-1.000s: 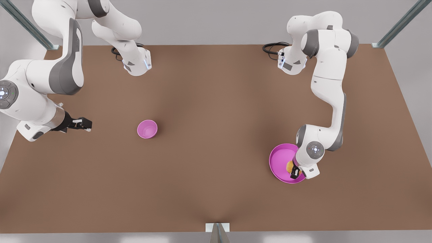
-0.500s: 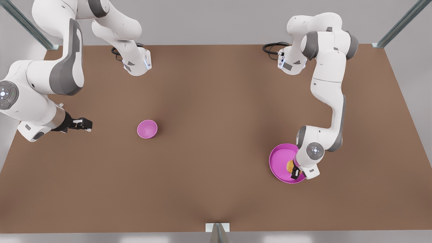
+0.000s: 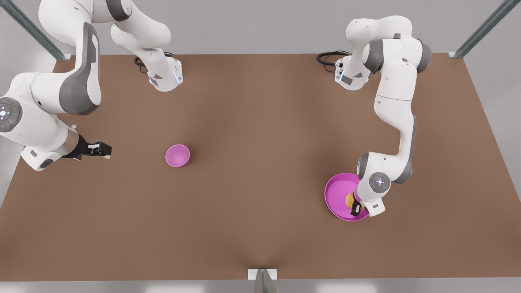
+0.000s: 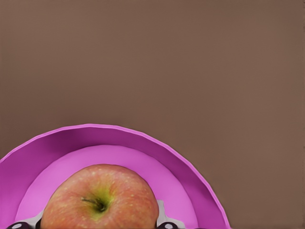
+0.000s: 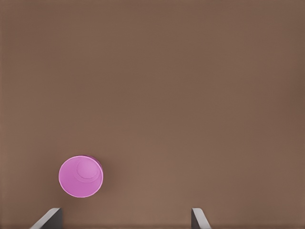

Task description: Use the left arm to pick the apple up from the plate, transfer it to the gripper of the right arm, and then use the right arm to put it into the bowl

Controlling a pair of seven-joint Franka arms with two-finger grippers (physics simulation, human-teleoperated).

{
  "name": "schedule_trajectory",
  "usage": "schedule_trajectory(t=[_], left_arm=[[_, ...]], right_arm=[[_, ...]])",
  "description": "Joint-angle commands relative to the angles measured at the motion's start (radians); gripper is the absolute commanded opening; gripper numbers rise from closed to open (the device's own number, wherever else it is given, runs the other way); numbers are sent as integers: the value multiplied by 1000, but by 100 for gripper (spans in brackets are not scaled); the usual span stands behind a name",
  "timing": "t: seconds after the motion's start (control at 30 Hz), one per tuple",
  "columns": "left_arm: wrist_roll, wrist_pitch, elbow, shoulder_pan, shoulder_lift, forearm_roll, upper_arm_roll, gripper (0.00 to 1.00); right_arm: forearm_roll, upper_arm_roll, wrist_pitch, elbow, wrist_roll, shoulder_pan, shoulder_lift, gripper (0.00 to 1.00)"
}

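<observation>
The apple (image 4: 100,202), yellow-orange with a red blush, lies in the magenta plate (image 4: 95,138) near the table's front on the front view's right. My left gripper (image 3: 355,207) is lowered over the apple (image 3: 349,200) on the plate (image 3: 336,191). It is open, with a fingertip (image 4: 166,223) close against each side of the apple. My right gripper (image 3: 99,149) hangs open above the table at the front view's left, some way left of the small deep pink bowl (image 3: 177,155). The bowl (image 5: 80,176) lies ahead of the open right fingers (image 5: 198,218).
The brown table (image 3: 260,122) carries both arm bases at its far edge, with black cables beside them. Metal frame posts stand at the far corners, and a small bracket (image 3: 262,276) sits at the middle of the near edge.
The left arm's wrist and elbow have sunk slightly over the plate; the gripper stays around the apple. The right arm has barely moved.
</observation>
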Motion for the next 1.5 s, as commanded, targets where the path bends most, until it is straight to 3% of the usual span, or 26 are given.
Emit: schedule_trajectory(t=[0.0, 0.53, 0.7, 0.9, 1.07, 1.2, 1.33, 1.47], left_arm=[[-5, -1, 1, 0, -1, 0, 0, 88], [11, -21, -4, -15, -59, -77, 0, 89], [265, 3, -1, -15, -81, -69, 0, 88], [258, -3, 67, -25, -64, -81, -40, 89], [287, -4, 182, -15, -61, -96, -187, 88], [370, -3, 252, -15, -59, -113, -324, 88], [689, -4, 320, -15, -43, -422, -380, 88], [937, -4, 465, -15, 95, -569, -564, 88]], right_arm=[[1, 0, 0, 0, 0, 0, -1, 100], [15, 0, 0, 0, 0, -2, 0, 100], [15, 0, 0, 0, 0, -2, 0, 100], [19, 3, 13, 7, -2, 21, 52, 100], [231, 5, 21, 46, -318, 7, 186, 100], [493, 5, 24, 51, -311, 7, 290, 100], [714, 6, 24, 16, -295, 10, 329, 100], [897, 11, 23, 13, -293, 9, 391, 100]])
